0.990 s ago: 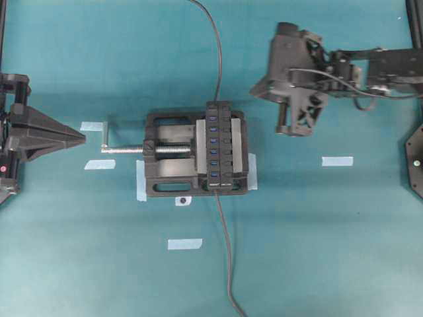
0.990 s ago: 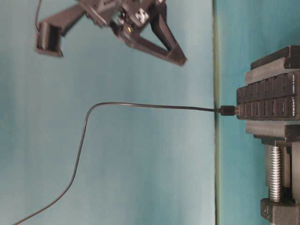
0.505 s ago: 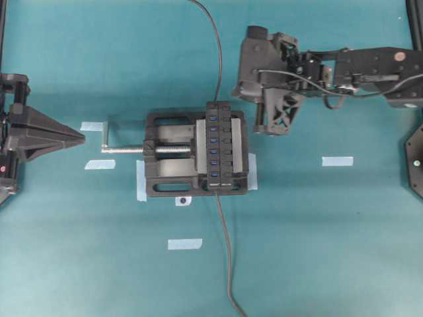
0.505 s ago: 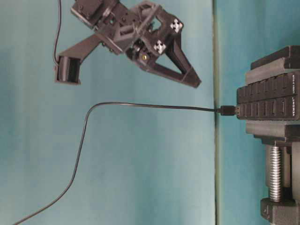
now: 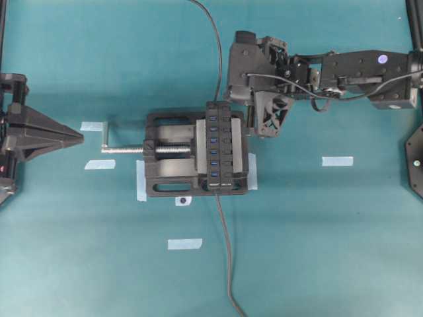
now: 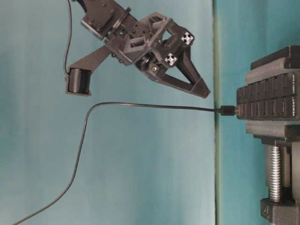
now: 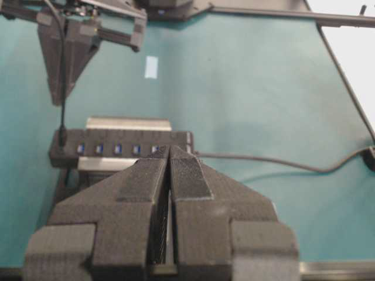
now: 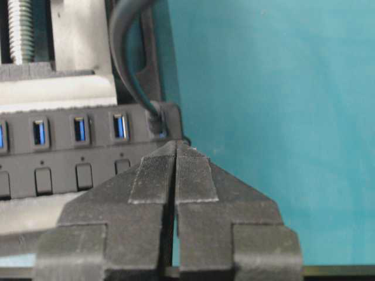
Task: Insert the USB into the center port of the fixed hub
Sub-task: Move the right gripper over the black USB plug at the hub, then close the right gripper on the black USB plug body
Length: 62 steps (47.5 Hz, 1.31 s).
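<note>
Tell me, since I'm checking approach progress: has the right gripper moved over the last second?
Yes. In the overhead view the right gripper has travelled leftward toward the vise, now sitting just beside the top end of the fixed hub, jaws shut.

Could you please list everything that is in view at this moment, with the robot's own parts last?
table: one, teal, beneath everything
vise: one, black with a silver screw, centre
fixed hub: one, black, clamped in the vise
ports: one row, blue, along the hub
USB: one, black, plugged in at the hub's end
USB cable: one, dark, running to the top edge
second cable: one, dark, from the hub's other end
tape pieces: several, pale blue, scattered around the vise
left fingers: shut, empty, left of the vise
right fingers: shut, empty, beside the USB
</note>
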Motion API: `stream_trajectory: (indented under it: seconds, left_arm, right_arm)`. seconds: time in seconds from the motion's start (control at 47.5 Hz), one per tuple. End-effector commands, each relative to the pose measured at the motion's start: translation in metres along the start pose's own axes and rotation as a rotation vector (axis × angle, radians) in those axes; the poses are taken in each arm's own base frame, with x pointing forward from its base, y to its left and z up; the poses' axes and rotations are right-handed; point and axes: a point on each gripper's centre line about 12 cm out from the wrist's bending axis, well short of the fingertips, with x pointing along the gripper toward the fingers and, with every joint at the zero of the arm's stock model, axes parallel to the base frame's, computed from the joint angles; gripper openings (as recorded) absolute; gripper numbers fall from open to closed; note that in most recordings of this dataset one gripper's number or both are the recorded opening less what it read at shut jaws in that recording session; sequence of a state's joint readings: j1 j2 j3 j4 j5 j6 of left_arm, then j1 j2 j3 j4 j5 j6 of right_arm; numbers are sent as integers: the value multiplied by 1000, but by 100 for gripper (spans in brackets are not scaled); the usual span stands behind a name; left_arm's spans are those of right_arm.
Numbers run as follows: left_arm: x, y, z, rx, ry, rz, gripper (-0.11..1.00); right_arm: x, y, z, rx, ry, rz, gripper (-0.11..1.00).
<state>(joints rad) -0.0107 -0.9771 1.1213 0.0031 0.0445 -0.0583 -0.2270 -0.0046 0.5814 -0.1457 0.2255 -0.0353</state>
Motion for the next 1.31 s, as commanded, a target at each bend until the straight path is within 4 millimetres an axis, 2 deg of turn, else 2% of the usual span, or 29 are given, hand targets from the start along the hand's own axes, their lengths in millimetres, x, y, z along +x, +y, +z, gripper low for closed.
stream_trajectory:
  seconds: [0.0, 0.105, 0.211, 0.316, 0.421, 0.484, 0.737, 1.032, 1.285]
  left_arm:
    - [0, 0, 5, 2, -14, -1, 0]
    - [0, 0, 5, 2, -17, -1, 0]
    - [-2, 0, 5, 1, -22, 0, 0]
    - [-2, 0, 6, 2, -26, -1, 0]
    - [-3, 0, 6, 2, -26, -1, 0]
    - [-3, 0, 6, 2, -26, -1, 0]
    - [-3, 0, 3, -18, -21, -1, 0]
    - [-3, 0, 0, -29, -14, -1, 0]
    - [-3, 0, -1, -29, -9, -1, 0]
  right_arm:
    - [-5, 1, 15, -3, -67, -1, 3]
    - [-5, 1, 16, -1, -82, -1, 9]
    - [-4, 2, 15, -1, -76, 1, 22]
    - [-1, 3, 13, -2, -63, 3, 45]
    - [2, 3, 14, -4, -63, 5, 75]
    - [4, 3, 15, -4, -63, 4, 86]
    - [12, 4, 16, -9, -58, 6, 78]
    - [24, 4, 16, -6, -43, 8, 78]
    - [26, 3, 18, -9, -45, 8, 77]
